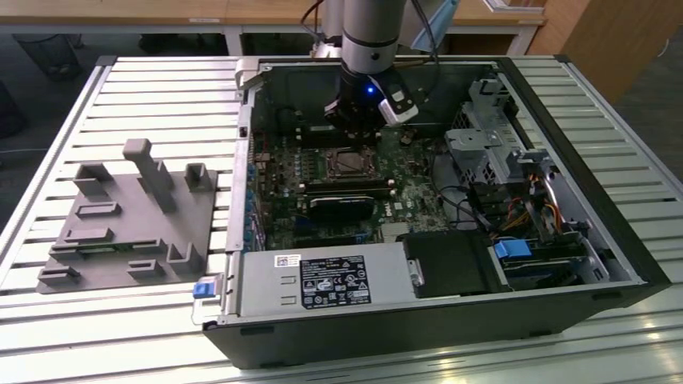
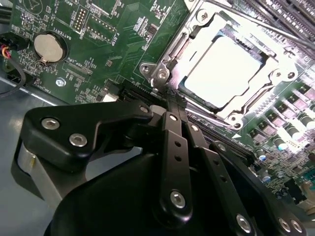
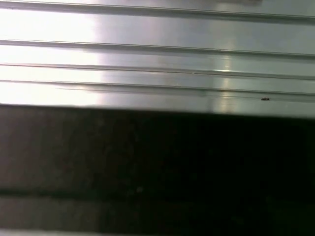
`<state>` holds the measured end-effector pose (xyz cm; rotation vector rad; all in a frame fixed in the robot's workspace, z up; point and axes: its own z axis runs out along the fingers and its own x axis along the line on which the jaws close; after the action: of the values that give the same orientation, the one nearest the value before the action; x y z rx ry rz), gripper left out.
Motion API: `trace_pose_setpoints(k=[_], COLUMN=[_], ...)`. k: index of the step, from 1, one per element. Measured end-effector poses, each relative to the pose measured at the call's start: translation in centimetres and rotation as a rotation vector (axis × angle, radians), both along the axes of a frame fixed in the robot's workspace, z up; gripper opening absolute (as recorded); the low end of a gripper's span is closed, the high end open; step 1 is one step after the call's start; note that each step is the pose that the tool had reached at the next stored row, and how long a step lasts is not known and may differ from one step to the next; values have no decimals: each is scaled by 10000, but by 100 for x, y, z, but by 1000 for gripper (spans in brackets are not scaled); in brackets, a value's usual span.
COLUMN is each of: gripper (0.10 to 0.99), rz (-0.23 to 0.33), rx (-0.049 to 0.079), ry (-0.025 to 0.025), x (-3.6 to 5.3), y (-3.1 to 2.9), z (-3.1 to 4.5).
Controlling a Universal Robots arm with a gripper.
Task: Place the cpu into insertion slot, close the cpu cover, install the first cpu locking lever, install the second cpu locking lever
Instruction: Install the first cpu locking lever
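Black linkage bars and bolted finger arms of the end effector [image 2: 170, 105] crowd the foreground of the second wrist view, converging to a narrow tip that sits right at one corner of the socket assembly on the green motherboard [image 2: 98, 39]. The fingers appear drawn together there, seemingly pinched on or pressed against a thin metal piece at that corner, which may be one of the locking levers; I cannot tell for certain whether anything is actually gripped. Just beyond the tip lies the cpu [image 2: 224, 69], its silvery top glaring white under the light, seated flat inside the insertion slot. The cpu cover [image 2: 197, 22] lies down around the chip, its frame bordering all the visible sides, so placing and covering look done, while the lever work looks to be the step in hand. The deciding relation is that the chip and cover lie directly ahead of the fingertips, with the tip meeting the frame at its near corner rather than over its centre. A round coin battery [image 2: 49, 46] sits well apart on the board. In the exterior view the arm reaches down into the open computer case [image 1: 597, 264], with the end effector [image 1: 353, 132] hanging just above the socket [image 1: 349, 164], and a grey fixture block [image 1: 128, 224] rests on the slatted worktop [image 1: 64, 320] on the exterior view's left.
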<state>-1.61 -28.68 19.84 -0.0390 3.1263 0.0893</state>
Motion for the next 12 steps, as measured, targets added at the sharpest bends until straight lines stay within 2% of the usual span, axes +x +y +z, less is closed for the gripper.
trace_pose_setpoints(k=[3,8,12], gripper=[106,106,106], rz=[0,0,-1], rx=[-122,-140,-137], ry=[0,0,0], x=[0,0,0], y=[0,1,6], z=[-6,-2,47])
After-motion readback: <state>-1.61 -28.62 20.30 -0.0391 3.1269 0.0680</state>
